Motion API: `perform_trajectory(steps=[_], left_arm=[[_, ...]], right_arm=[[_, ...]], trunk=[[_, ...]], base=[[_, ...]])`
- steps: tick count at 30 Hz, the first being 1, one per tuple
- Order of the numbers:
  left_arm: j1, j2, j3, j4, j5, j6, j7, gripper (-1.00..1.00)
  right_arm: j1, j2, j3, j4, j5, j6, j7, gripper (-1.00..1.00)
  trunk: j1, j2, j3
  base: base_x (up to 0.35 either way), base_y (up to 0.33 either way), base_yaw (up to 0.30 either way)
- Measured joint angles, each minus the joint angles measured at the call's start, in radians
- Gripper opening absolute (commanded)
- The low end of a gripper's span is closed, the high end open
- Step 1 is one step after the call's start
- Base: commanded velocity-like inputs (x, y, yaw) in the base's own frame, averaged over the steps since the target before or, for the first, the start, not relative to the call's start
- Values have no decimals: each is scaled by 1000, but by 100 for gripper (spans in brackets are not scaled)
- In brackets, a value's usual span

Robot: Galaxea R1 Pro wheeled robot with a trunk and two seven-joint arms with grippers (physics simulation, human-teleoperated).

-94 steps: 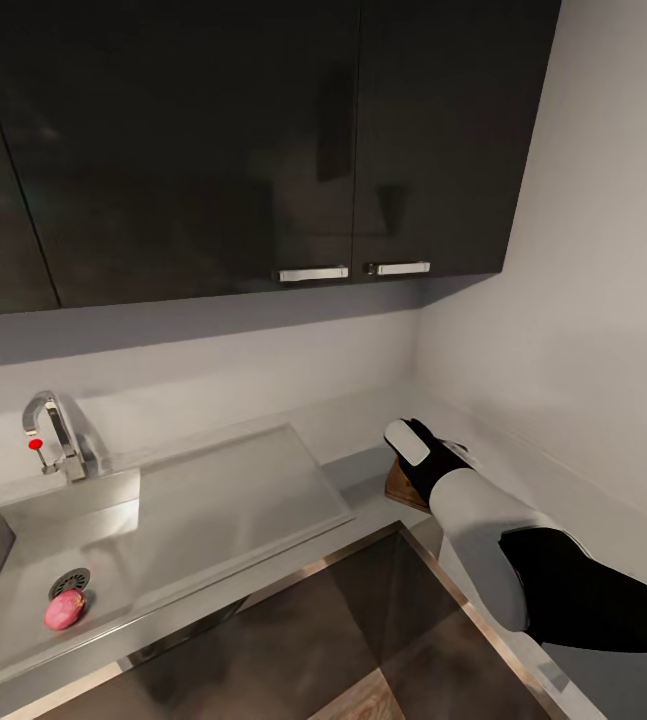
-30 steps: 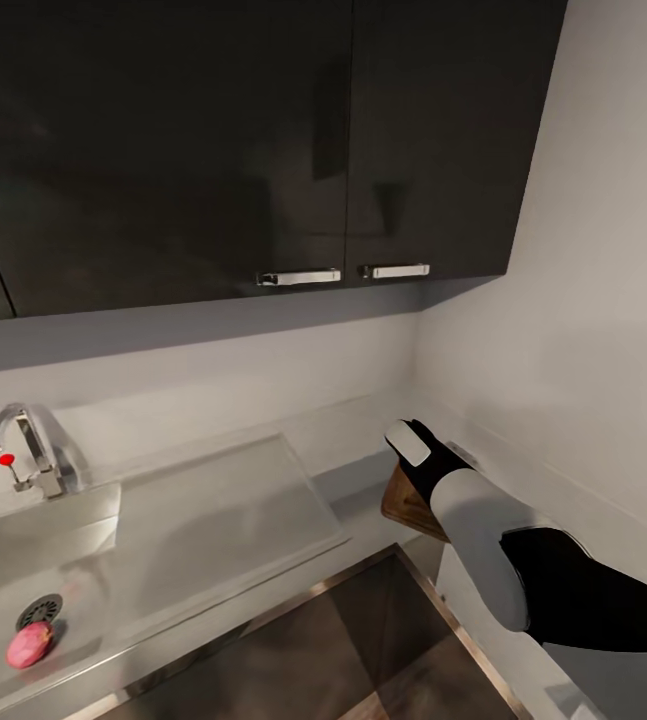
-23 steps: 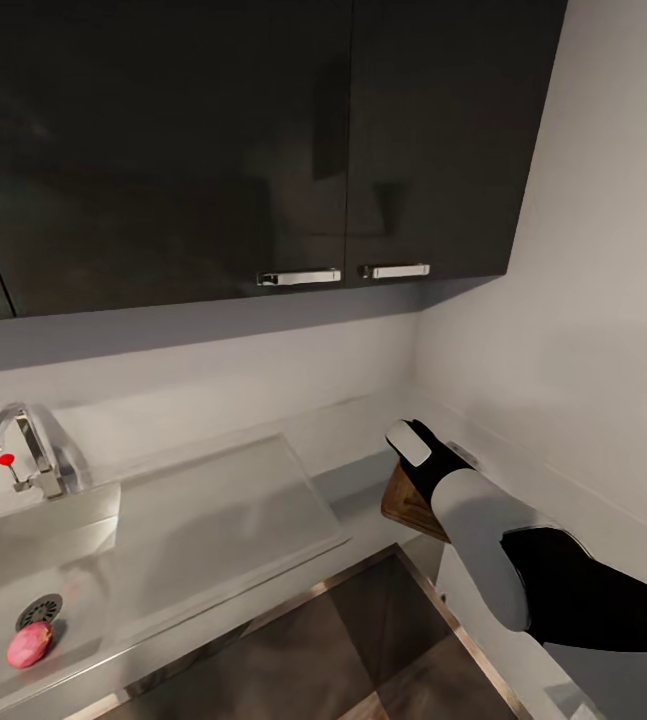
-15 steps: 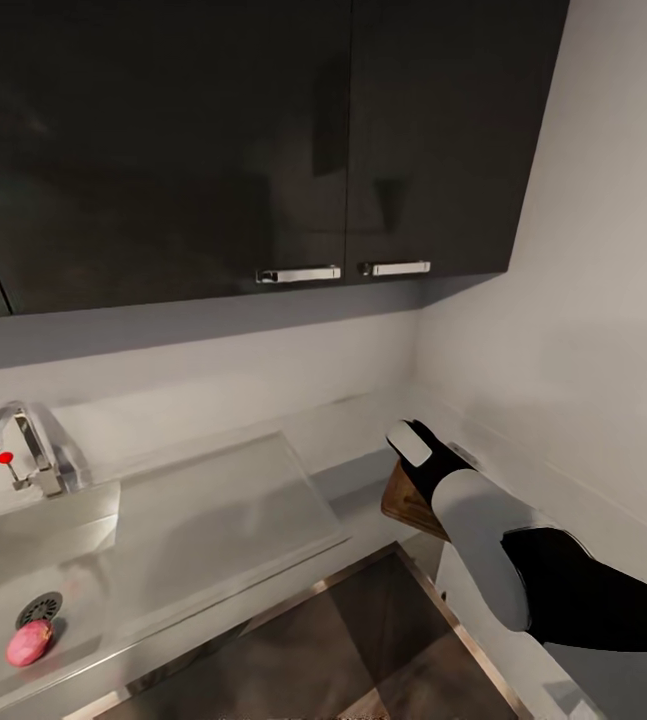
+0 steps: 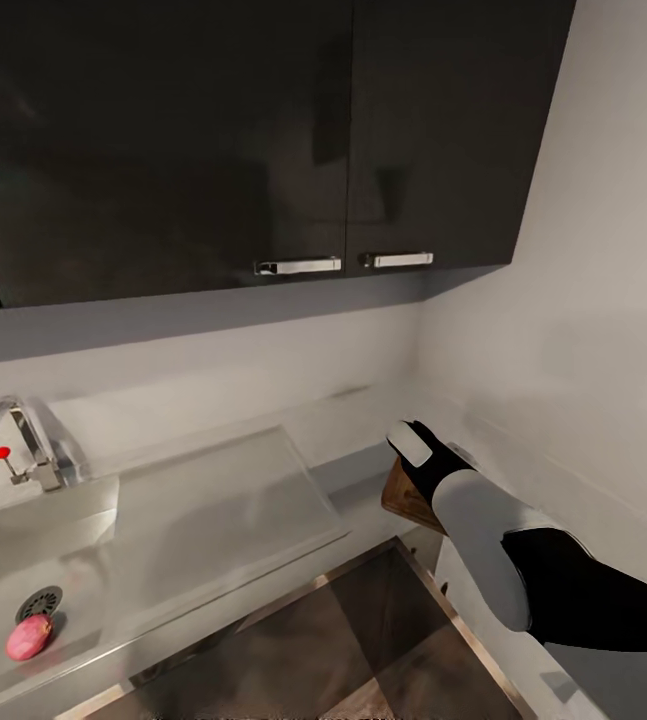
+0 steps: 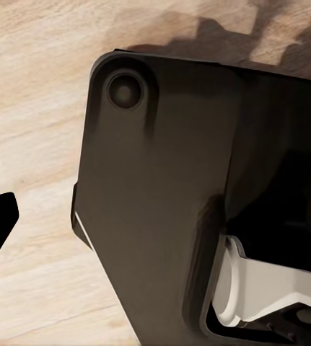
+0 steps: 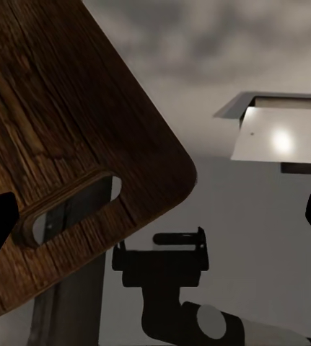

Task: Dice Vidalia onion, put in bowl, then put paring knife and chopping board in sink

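The Vidalia onion [image 5: 29, 637], one only, lies in the sink [image 5: 213, 510] beside the round drain [image 5: 39, 603], at the lower left of the head view. One grey bench [image 5: 363, 468] carries the sink. Dark wall cupboards [image 5: 163, 150] above show two metal handles [image 5: 298, 266]. One tap [image 5: 18, 445] stands at the left edge. One chopping board [image 5: 403, 495] sits tilted right of centre, at the right gripper [image 7: 155, 223], whose jaws stand wide apart, released. For the left gripper [image 6: 155, 223], I cannot tell the state of the jaws.
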Motion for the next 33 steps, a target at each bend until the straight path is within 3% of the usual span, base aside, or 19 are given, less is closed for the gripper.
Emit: perform_trajectory(steps=[33], left_arm=[[0, 0, -1, 0, 0, 0, 0, 100]], right_arm=[[0, 0, 0, 1, 0, 0, 5, 100]], trunk=[[0, 0, -54]], base=[[17, 0, 0]])
